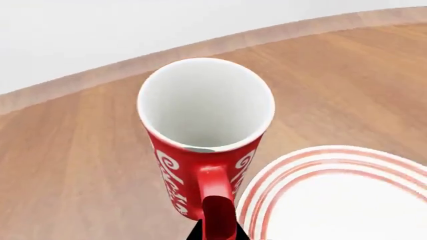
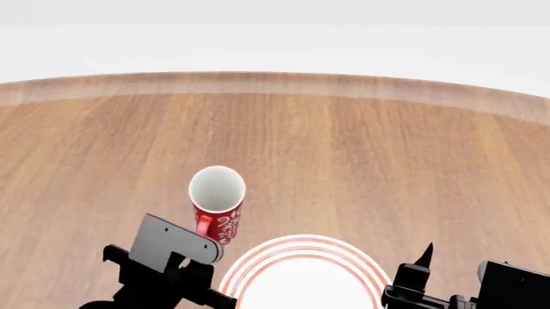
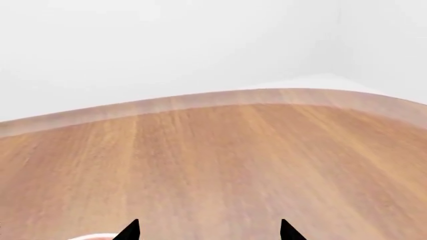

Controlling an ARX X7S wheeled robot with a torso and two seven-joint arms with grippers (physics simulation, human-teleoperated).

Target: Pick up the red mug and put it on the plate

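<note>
The red mug with its white pattern and white inside stands upright just beside the plate, a white disc with red rings. My left gripper is shut on the mug's red handle, a dark fingertip showing on either side of it. From the head view the mug is left of and just behind the plate, with the left gripper at its handle. I cannot tell whether the mug rests on the table. My right gripper is open and holds nothing, right of the plate.
The round wooden table stretches out behind the mug and plate, its curved far edge meeting a white background. The right gripper's fingertip rises beside the plate's right rim.
</note>
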